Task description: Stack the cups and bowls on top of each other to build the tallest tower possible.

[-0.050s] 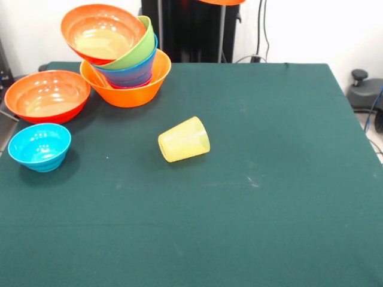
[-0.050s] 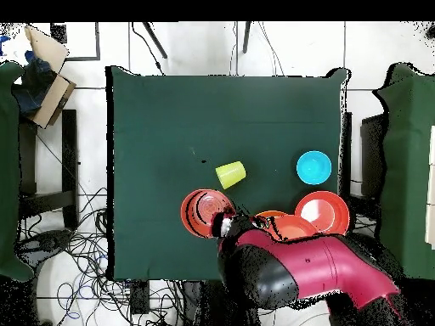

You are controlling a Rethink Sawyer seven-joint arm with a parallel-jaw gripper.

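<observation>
A tower [image 1: 125,81] stands at the far left of the front view: a wide light-orange bowl holding blue, magenta and lime green bowls, with an orange bowl [image 1: 103,33] tilted on top. The arm partly hides the tower [image 2: 280,224] from overhead. Beside it sit a red-orange bowl [image 1: 48,95] [image 2: 323,212] and a small cyan bowl [image 1: 40,145] [image 2: 313,166]. The pale-yellow cup [image 1: 184,139] [image 2: 230,174] lies on its side mid-table. My gripper [image 2: 225,224] holds another red-orange bowl [image 2: 205,212] by its rim, high above the table. Only that bowl's underside [image 1: 221,2] shows in the front view.
The dark green table [image 1: 269,179] [image 2: 170,127] stretches wide to the right of the cup in the front view. Overhead, a cardboard box [image 2: 47,72] sits beyond the table's left side and cables [image 2: 81,246] lie on the floor.
</observation>
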